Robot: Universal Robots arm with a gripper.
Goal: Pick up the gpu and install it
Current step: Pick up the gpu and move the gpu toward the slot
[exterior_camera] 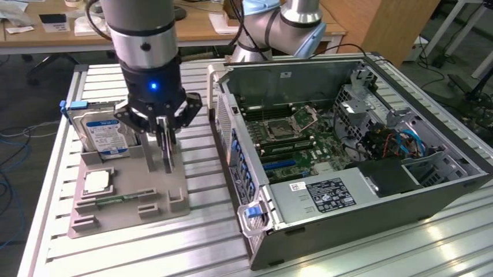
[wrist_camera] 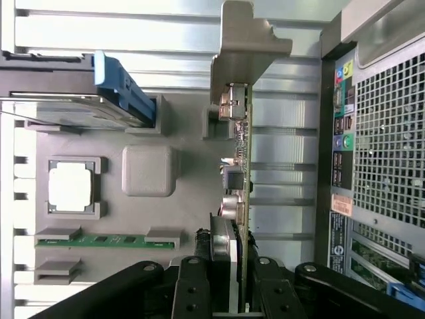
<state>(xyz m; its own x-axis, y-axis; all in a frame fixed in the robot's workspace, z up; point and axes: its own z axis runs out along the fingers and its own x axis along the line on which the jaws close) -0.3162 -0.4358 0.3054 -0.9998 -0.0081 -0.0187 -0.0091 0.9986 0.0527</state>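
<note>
The arm's gripper (exterior_camera: 160, 128) hangs over the grey holder tray (exterior_camera: 158, 187), which sits on the slatted table (exterior_camera: 154, 248) to the exterior view's left of the open computer case (exterior_camera: 400, 190); its fingers (wrist_camera: 192, 292) are clenched on the gpu (exterior_camera: 167, 149), which the wrist view shows edge-on between them, pinched across both faces, with the silver end bracket (wrist_camera: 247, 46) at the end away from the grip; the card stands upright at the tray's case-side edge, and whether its lower edge is seated in the holder or just above it cannot be told; the hard drive (exterior_camera: 100, 130) stands on edge in its own cradle near the card, while the processor chip (exterior_camera: 98, 182) lies flat in its recess and the green memory stick (exterior_camera: 115, 200) stands on its long edge in its holders further along the tray; inside the case no card stands in the blue slots (exterior_camera: 287, 164) on the motherboard (exterior_camera: 292, 135), so the install looks untouched; the step in hand reads as the pick-up, with the grasp made and the lift at its very start at most; judged from this, the work ahead calls for a straight pull along the card's own plane so it leaves the holder without twisting, enough height to clear the case wall, and a firm hold on so thin a thing so that it does not swing
</note>
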